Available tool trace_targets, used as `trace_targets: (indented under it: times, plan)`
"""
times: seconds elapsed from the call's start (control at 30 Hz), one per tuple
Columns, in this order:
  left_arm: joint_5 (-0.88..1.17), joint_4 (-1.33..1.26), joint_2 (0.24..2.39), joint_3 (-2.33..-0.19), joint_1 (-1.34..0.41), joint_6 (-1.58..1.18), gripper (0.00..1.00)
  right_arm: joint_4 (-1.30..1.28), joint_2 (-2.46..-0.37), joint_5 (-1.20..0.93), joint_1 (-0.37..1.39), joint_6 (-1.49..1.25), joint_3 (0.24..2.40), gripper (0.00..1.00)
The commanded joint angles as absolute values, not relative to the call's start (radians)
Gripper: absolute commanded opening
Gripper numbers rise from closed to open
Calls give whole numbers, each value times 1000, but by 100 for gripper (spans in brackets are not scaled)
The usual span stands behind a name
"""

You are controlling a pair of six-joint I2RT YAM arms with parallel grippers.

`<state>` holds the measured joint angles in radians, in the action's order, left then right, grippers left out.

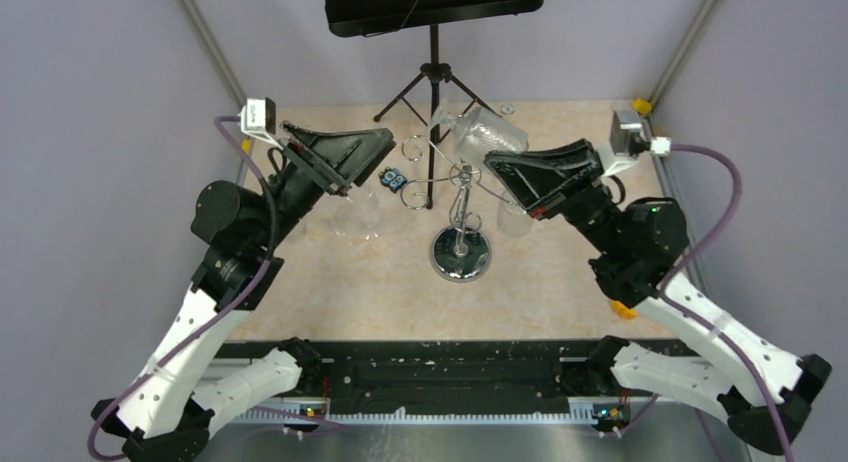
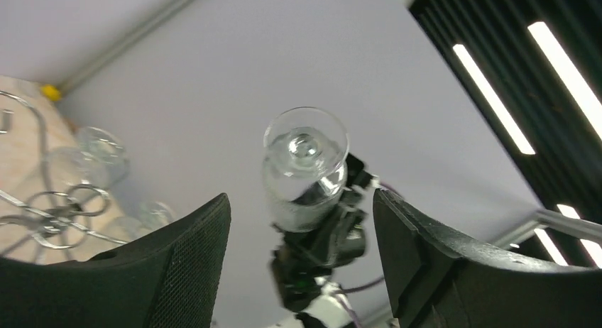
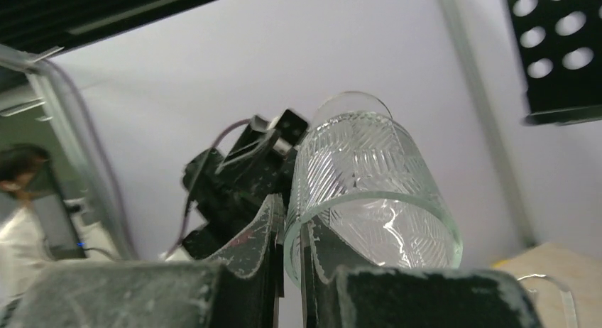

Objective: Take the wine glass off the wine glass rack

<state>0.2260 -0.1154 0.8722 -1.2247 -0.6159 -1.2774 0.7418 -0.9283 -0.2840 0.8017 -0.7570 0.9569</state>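
Right wrist view: right tool is pinched nearly shut on the rim of the wine glass, apparently one finger inside the bowl and one outside. Grip is on the thin wall only, so I'd rate it as slip-prone

Left tool is wide open and holds nothing. Left wrist view shows the glass dead ahead between its fingers, apart from both pads, foot end facing it

Key relation: the glass's long axis runs roughly along the line between the two tools, with the rim at the right tool and the stem and foot pointing away toward the left tool. It's tilted, not upright. Right arm has it; left arm is near but not touching

From the top view, the glass sits up and right of the wine glass rack, looking free of the hook arms, though I can't fully confirm clearance at the nearest curl. Rack stands mid worktop, between both arms, and the black music stand is behind it

Judgement: removal looks essentially done. Next move likely needs the right arm to bring the glass upright and away from the hooks, keeping the foot clear of the left tool

Other clear glasses stand on the worktop near the rack, so watch those on the way down
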Motion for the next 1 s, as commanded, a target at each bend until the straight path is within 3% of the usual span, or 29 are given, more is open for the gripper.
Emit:
trace_targets:
  times: [0.0,0.23,0.37,0.5,0.63,0.83,0.97]
  plan:
    - [87,78,837,-1288,-612,-915,77,419,-792,-67,800,-418,1101,0]
    - [-53,263,870,-1346,-613,-613,79,-105,-798,440,800,-207,1291,0]
    - [-113,353,911,-1376,-613,-523,79,-172,-828,689,799,-62,1293,0]
    - [-156,389,931,-1384,-613,-487,79,-212,-855,764,768,-8,1301,0]
    - [-158,388,931,-1365,-613,-485,79,-340,-918,633,576,-119,1345,0]
    - [-146,416,927,-1378,-614,-475,79,-487,-1111,51,140,-308,1364,0]
    - [-139,445,906,-1395,-613,-465,79,-532,-1209,-119,51,-360,1349,0]
